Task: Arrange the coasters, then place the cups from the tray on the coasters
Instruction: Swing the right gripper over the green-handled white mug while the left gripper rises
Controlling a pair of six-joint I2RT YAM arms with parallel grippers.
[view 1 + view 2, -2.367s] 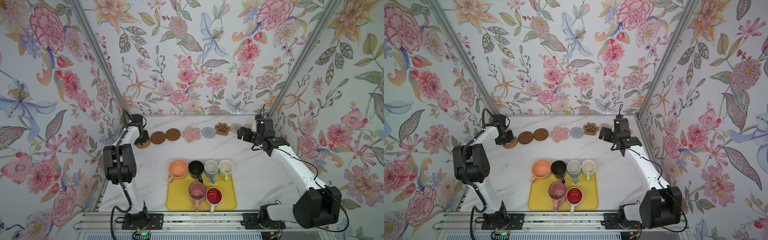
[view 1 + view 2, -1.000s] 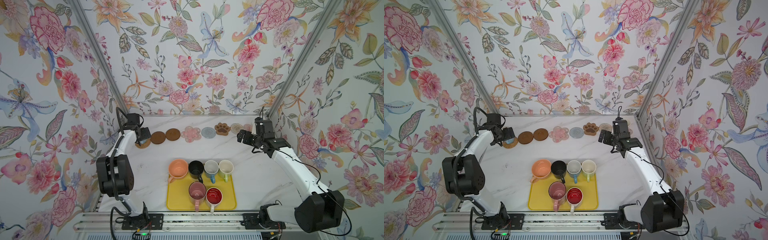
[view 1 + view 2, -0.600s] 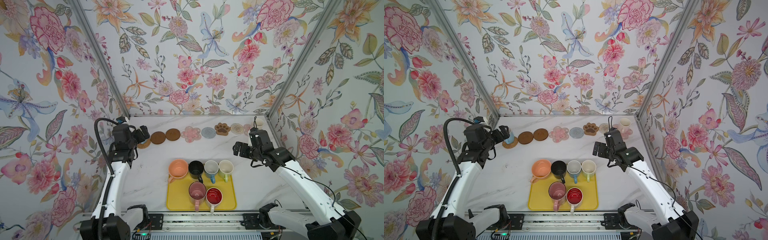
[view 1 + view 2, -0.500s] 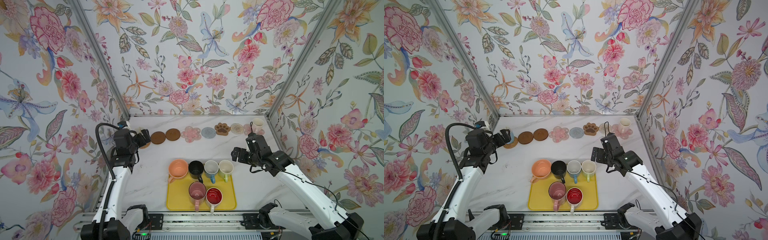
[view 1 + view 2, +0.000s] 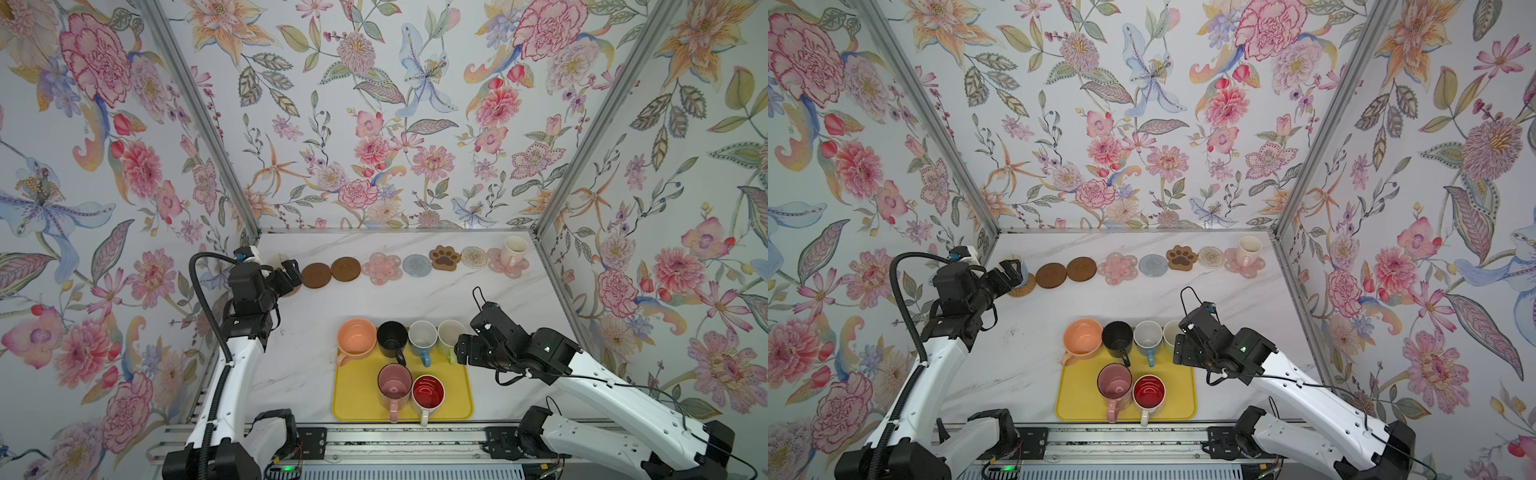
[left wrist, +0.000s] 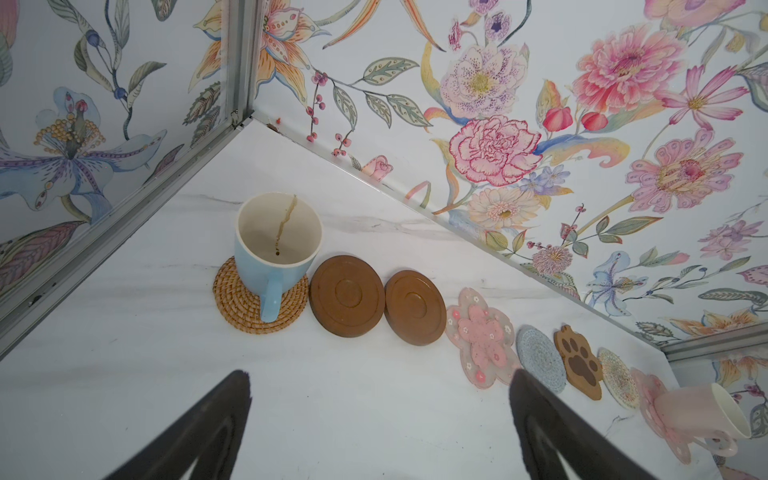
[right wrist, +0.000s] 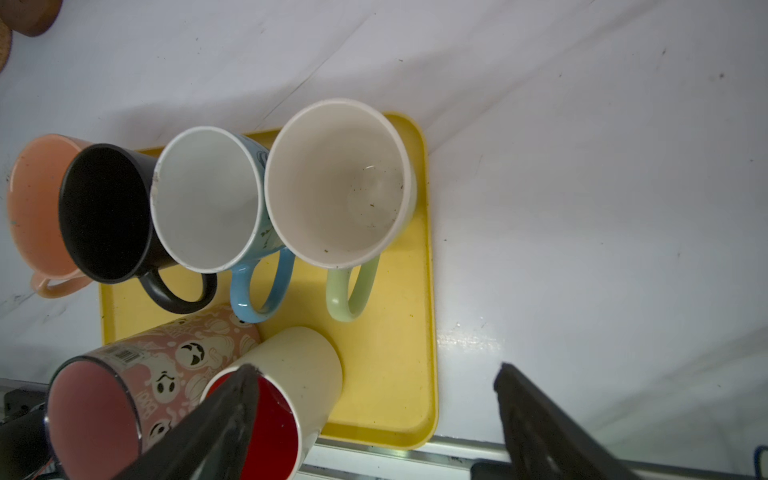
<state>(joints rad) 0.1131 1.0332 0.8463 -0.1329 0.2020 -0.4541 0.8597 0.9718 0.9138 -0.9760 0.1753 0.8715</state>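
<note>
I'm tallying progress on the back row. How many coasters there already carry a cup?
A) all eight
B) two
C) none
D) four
B: the blue cup stands on the woven rattan coaster at the left end. The pale pink cup stands on the pink flower coaster at the right end. Nothing else in the row carries one.

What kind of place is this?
Probably a robot practice booth, not a kitchen: two robot arms on a metal rail, flowery wallpaper panels boxing in a marble table, mugs on a yellow tray.
</note>
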